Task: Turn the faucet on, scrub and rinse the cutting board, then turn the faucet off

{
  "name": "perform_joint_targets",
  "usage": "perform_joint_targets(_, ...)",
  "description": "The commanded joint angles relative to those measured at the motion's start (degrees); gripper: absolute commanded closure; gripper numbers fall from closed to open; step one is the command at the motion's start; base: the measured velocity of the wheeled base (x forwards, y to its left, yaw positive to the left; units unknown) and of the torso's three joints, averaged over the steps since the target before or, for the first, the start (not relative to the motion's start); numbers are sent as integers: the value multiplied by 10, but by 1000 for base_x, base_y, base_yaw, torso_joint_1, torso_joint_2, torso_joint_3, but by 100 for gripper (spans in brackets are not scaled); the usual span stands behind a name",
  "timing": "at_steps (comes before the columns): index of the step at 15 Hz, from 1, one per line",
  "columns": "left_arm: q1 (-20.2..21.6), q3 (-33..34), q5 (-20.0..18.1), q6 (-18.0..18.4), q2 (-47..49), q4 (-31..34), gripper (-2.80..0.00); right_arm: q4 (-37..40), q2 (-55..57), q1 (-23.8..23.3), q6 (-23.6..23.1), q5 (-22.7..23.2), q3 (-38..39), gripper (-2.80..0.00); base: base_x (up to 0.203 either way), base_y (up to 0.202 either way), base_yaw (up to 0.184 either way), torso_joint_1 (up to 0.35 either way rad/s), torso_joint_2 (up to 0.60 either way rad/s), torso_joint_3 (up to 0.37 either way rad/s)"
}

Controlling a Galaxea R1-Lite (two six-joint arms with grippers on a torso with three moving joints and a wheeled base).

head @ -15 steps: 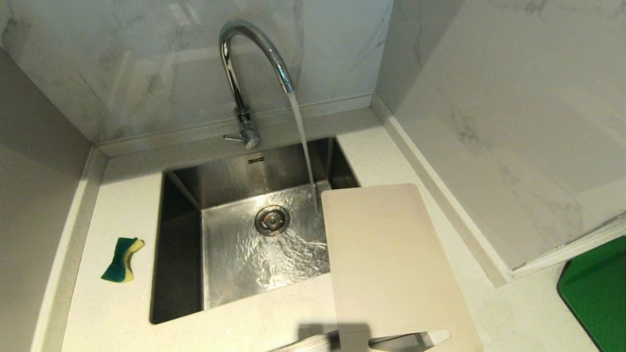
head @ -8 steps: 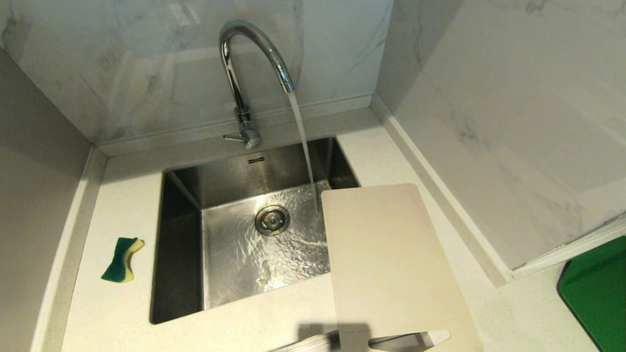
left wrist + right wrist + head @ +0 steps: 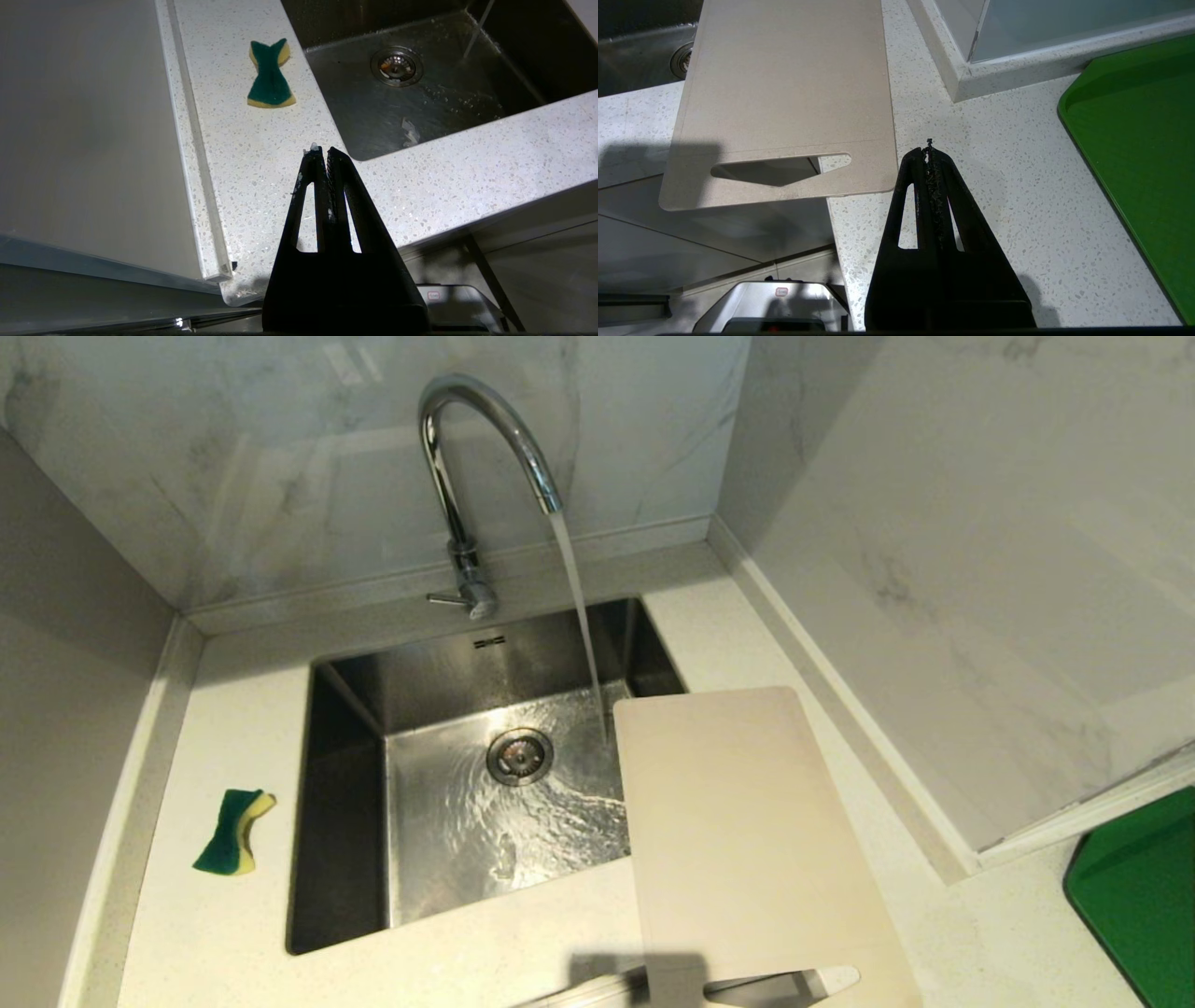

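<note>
Water runs from the chrome gooseneck faucet (image 3: 467, 448) into the steel sink (image 3: 345, 803); its thin side lever (image 3: 446, 600) points left. The beige cutting board (image 3: 738, 831) lies flat right of the sink, one edge over the basin and its slotted end (image 3: 780, 170) overhanging the counter's front edge. A green and yellow sponge (image 3: 233, 831) lies on the counter left of the sink. Neither arm shows in the head view. My left gripper (image 3: 324, 151) hangs shut and empty over the front counter, short of the sponge (image 3: 271, 74). My right gripper (image 3: 928, 151) is shut and empty beside the board's (image 3: 784, 79) near corner.
Marble walls close in the counter at the back and right. A green tray (image 3: 1139, 896) lies at the far right on the counter (image 3: 1017, 186). The drain (image 3: 519, 756) sits mid-basin under rippling water. Part of my base (image 3: 761, 303) shows below the counter edge.
Only the water ripples in the basin differ. The board, the sponge and the faucet stay where they were.
</note>
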Motion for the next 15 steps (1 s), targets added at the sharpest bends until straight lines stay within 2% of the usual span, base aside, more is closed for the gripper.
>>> perform_joint_targets(1, 0, 1, 0, 0, 0, 1, 0, -1, 0, 0, 0, 0, 0, 0, 0, 0, 0, 0, 0, 0)
perform_joint_targets(15, 0, 2, 0, 0, 0, 0, 0, 0, 0, 0, 1, 0, 0, 0, 0, 0, 0, 0, 0, 0)
